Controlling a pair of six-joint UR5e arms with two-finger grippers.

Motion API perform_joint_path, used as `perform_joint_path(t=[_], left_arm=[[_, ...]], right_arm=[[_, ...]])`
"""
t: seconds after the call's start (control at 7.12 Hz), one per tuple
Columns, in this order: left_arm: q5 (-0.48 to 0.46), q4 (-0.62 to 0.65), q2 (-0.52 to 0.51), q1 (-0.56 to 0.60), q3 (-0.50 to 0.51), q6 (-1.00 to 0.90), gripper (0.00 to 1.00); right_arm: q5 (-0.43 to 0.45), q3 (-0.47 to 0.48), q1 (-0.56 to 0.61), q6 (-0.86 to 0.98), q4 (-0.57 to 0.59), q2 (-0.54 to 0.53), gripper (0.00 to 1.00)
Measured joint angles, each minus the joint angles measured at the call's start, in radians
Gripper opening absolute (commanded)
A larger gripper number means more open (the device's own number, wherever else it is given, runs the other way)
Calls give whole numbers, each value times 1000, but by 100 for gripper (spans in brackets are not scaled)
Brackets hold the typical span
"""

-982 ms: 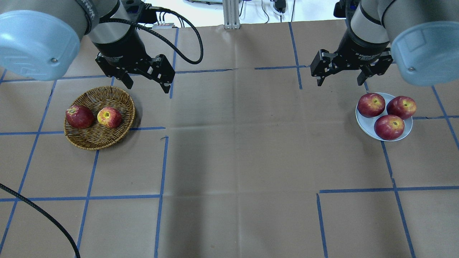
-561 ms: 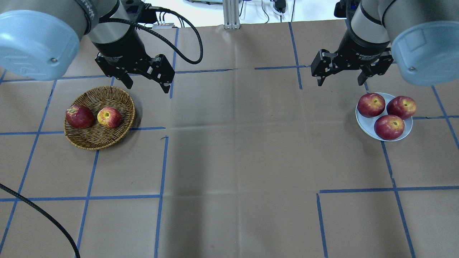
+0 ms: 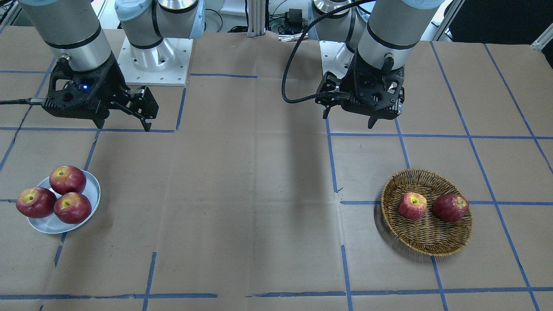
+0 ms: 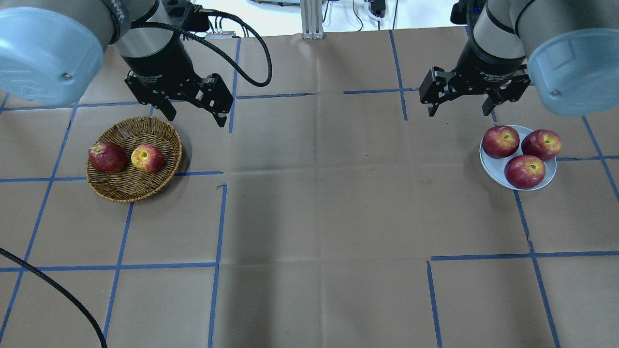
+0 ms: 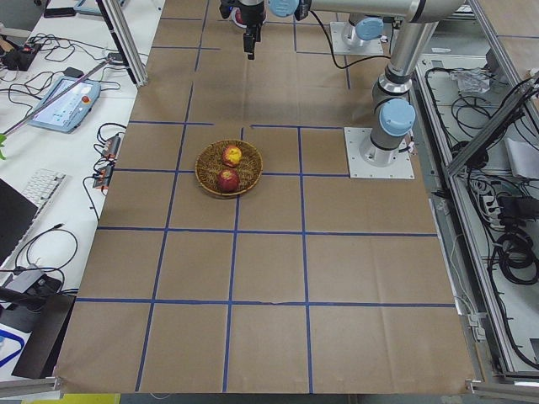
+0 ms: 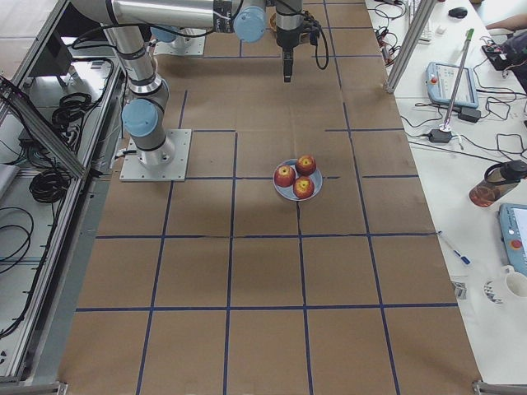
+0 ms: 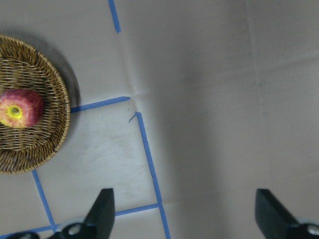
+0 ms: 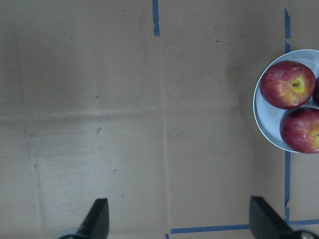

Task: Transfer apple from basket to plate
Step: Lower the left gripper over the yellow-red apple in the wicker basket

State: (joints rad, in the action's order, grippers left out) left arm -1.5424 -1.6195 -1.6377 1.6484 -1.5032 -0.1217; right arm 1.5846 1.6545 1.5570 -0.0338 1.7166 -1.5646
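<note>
When taken from the operators' side, nearest: wide brown tabletop [image 3: 259, 242] ruled with blue tape, bare across the whole middle, open room for moving. Further in, at the robot's left, wicker basket [image 3: 425, 242] holding the apple [image 3: 412, 205], pinkish, yellow hollow upward, just beside a darker apple [image 3: 450, 207]. Well apart, at the robot's right, plate [image 3: 47, 225] crowded to its rim by three dark apples [image 3: 68, 179]. Beyond, left fingers [image 4: 218, 104] spread wide, holding nothing, hovering past the basket's far rim; right fingers [image 4: 429, 104] likewise spread and empty, past the plate. From the wrist cameras, basket and plate cut off at the edge.
</note>
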Motion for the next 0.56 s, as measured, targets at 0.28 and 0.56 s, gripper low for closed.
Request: perform_joint_path(t=[0.28,0.56], left_arm=[[-3,-25,1,-25,13,7,99],[-1,-25,-1,-50,2,12,99]], right_arm=[[0,0,0,0,0,0,100],[0,0,0,0,0,0,100]])
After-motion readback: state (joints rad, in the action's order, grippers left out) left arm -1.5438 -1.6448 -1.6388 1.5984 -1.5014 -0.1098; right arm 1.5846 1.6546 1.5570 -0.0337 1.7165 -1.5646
